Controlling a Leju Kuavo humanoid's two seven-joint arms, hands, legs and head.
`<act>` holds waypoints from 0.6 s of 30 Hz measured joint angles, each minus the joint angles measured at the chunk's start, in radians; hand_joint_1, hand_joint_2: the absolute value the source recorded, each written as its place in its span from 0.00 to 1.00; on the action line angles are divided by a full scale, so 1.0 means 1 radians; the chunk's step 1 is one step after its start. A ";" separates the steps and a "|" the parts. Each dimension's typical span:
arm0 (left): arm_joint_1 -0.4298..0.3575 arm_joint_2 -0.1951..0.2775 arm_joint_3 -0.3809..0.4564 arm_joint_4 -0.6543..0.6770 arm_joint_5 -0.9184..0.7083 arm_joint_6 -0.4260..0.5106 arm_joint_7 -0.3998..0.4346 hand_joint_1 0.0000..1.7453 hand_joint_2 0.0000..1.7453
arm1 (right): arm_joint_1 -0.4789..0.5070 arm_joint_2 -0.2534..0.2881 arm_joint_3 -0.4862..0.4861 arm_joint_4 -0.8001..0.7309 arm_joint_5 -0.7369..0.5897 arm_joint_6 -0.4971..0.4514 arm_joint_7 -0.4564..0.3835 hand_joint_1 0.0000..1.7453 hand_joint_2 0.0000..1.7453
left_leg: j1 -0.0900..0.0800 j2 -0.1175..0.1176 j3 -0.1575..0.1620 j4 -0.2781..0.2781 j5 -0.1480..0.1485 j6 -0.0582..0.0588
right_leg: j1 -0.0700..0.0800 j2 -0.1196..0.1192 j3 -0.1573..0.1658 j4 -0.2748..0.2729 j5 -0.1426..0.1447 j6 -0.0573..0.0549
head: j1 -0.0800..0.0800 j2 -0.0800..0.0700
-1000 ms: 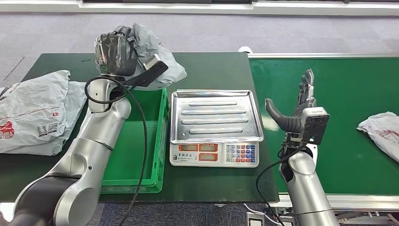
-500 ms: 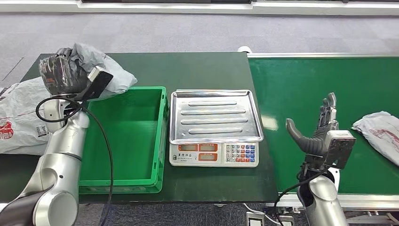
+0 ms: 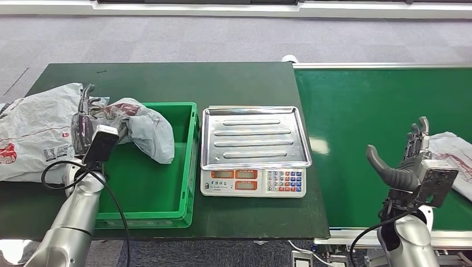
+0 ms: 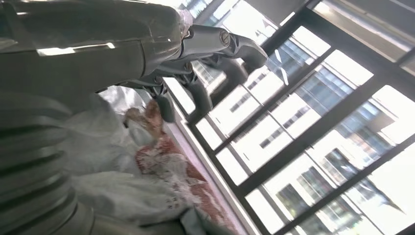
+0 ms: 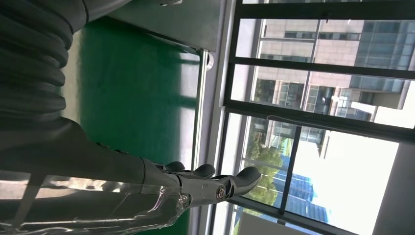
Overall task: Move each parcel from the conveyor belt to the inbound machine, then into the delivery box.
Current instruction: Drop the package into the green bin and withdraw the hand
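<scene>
Left robot hand [image 3: 83, 123] has come down fast: 1 s ago it was high at upper left-centre of the head view with the grey parcel [image 3: 142, 129] bunched in it; half a sec ago further left and lower; now at the left rim of the green crate [image 3: 186, 167], mid-left of frame. Parcel now droops over the crate's upper-left corner, most of it inside and hanging toward the crate floor, top end bunched at the hand. Left wrist view shows fingers [image 4: 195, 93] spread apart above the white-and-red plastic, so hold looks loose or just let go; can't tell for sure if anything is pinched.

Right robot hand [image 3: 406, 161] has drifted from beside the scale [image 3: 254, 150] to lower right of frame, over the green belt [image 3: 356, 111]. Fingers straight, thumb out, holding nothing. It sits just beside the next parcel [image 3: 453, 158] at the right edge, not clearly touching.

Big grey bag [image 3: 33, 130] lies on the bench [image 3: 222, 83] at far left, outside the crate.

Meaning: scale tray bare, so weighing looks done for this parcel; drop into crate approx complete. Left needs to let go and clear off. Right seems set up for the next pick off the belt. Risk: parcel snags on crate rim.
</scene>
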State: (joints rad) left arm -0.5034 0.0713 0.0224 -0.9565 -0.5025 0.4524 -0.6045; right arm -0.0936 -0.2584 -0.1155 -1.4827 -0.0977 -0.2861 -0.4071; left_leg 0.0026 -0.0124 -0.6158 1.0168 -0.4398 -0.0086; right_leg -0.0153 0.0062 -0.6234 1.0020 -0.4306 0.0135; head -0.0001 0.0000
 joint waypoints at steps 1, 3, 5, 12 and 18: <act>0.007 0.004 -0.018 -0.017 0.010 -0.011 -0.004 0.00 1.00 | 0.000 -0.001 0.000 0.000 0.000 0.000 0.000 0.00 1.00 | 0.000 0.000 0.000 0.000 0.000 0.000 | 0.000 0.000 0.000 0.000 0.000 0.000 | 0.000 0.000; 0.016 0.011 -0.054 -0.041 0.016 -0.033 -0.008 0.00 1.00 | -0.001 -0.001 0.000 0.000 0.001 0.000 0.000 0.00 1.00 | 0.000 0.000 0.000 0.000 0.000 0.000 | 0.000 0.000 0.000 0.000 0.000 0.000 | 0.000 0.000; 0.021 0.016 -0.087 -0.053 0.015 -0.060 -0.008 0.00 1.00 | -0.001 -0.001 0.000 0.000 0.004 0.000 0.000 0.00 1.00 | 0.000 0.000 0.000 0.000 0.000 0.000 | 0.000 0.000 0.000 0.000 0.000 0.000 | 0.000 0.000; 0.016 0.028 -0.156 -0.055 -0.022 -0.085 0.081 0.00 1.00 | -0.018 0.001 0.000 0.003 0.057 0.005 0.016 0.00 1.00 | 0.000 0.000 0.000 0.000 0.000 0.000 | 0.000 0.000 0.000 0.000 0.000 0.000 | 0.000 0.000; -0.007 0.034 -0.174 -0.040 -0.104 -0.044 0.184 0.00 1.00 | -0.039 0.001 -0.001 0.023 0.099 0.015 0.048 0.00 1.00 | 0.000 0.000 0.000 0.000 0.000 0.000 | 0.000 0.000 0.000 0.000 0.000 0.000 | 0.000 0.000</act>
State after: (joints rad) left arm -0.5108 0.1055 -0.1512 -0.9960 -0.6068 0.4081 -0.4205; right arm -0.1323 -0.2575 -0.1163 -1.4599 0.0012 -0.2711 -0.3596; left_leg 0.0027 -0.0126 -0.6157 1.0168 -0.4395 -0.0087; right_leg -0.0153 0.0061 -0.6231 1.0022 -0.4305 0.0134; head 0.0000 0.0000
